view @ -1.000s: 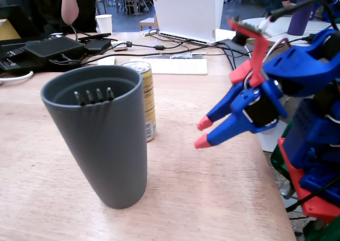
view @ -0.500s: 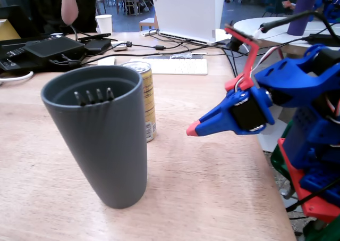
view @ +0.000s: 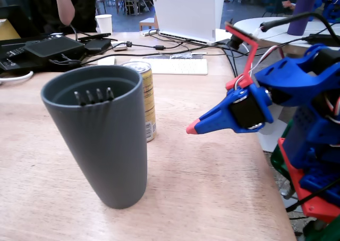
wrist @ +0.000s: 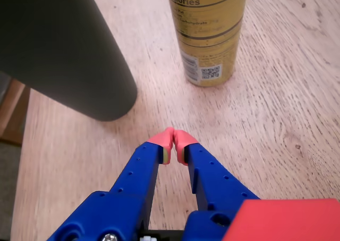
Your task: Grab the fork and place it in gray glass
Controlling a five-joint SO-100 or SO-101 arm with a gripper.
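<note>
since a second ago my pincer (view: 192,129) has clenched empty, right of centre over the desk (view: 212,188). the fork (view: 93,96) stands inside the gray glass (view: 101,140), frame left, tines up.

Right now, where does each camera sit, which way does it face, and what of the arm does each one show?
Fixed view: raised above the desk beside the arm, facing down across it; the gray glass holds the fork, with the blue arm and gripper on the right.
Wrist view: rides behind the gripper, looking down at the tabletop; only the fingers show, tips touching.
Shared: gray glass, yellow can.
</note>
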